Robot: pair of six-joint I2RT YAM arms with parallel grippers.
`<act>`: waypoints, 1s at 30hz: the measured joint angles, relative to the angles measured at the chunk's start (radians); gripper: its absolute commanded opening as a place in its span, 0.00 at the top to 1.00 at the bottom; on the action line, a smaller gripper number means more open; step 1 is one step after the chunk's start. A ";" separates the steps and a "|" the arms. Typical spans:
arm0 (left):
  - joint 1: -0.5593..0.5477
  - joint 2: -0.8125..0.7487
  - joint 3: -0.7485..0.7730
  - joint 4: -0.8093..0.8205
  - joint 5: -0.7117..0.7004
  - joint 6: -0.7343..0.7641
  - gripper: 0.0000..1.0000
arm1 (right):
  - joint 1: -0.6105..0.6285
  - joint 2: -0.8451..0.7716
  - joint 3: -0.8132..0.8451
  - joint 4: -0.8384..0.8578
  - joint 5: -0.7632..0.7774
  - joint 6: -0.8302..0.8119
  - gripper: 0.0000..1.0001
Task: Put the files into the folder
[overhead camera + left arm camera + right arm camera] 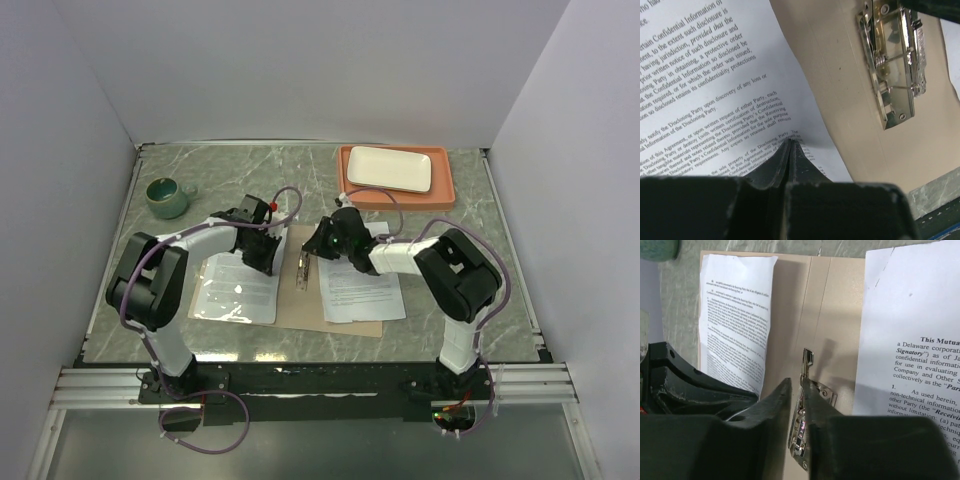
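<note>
Two files are lying on folder.
Left hand, pressed together, is pinning one; right hand is straddling clip, grip unclear, risking slipping off.

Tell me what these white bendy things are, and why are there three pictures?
They are two robot arms, each ending in a two-finger gripper. One picture looks down from above; the others come from wrist cameras. On the table lies an open brown folder with a metal clip and two printed sheets, plus a green mug and an orange tray holding a white plate. The left gripper is shut, its tip on the left sheet. The right gripper straddles the clip; whether it squeezes it, I cannot tell.
</note>
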 measured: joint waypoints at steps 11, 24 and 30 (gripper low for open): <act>0.000 -0.036 0.070 -0.100 -0.037 0.000 0.93 | -0.037 -0.348 -0.083 -0.208 0.094 -0.036 0.31; -0.072 -0.036 0.268 -0.128 -0.008 -0.002 0.97 | -0.191 -0.592 -0.215 -0.801 0.490 0.054 0.25; -0.129 0.084 0.258 -0.092 0.007 -0.011 0.99 | -0.216 -0.472 -0.215 -0.875 0.506 0.069 0.25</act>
